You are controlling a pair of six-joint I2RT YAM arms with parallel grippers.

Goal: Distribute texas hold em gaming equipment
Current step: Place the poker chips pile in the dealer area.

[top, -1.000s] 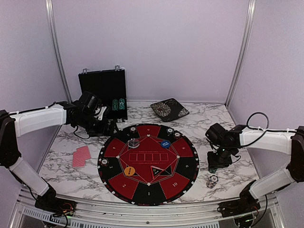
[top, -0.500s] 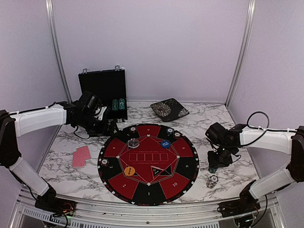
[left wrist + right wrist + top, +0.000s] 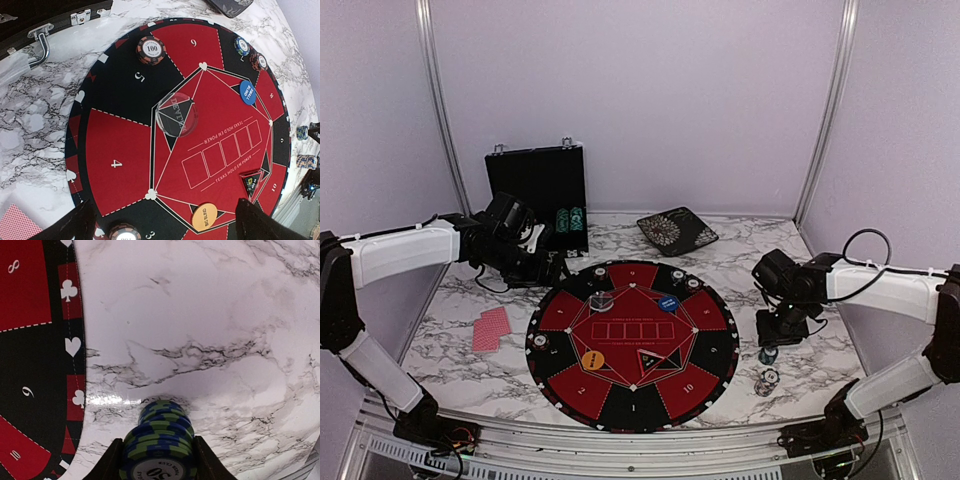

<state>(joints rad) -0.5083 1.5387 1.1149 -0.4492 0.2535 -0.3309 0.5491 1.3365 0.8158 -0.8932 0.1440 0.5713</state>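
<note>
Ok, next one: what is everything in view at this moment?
table: one, white marble
mat: one, red and black, round, table centre
case: one, black, standing at back left
green chips: two stacks, green, at the case's base
patterned tray: one, dark, back of table
cards: a few, red-backed, left of mat
rim chips: four spots, striped, on mat's rim
clear disc: one, on mat
blue disc: one, on mat
orange disc: one, on mat
white stack: one, white-black, right of mat
blue-green stack: one, part in right hand, rest on table
left hand: open, at mat's back-left edge
right hand: shut on part of blue-green stack
</note>
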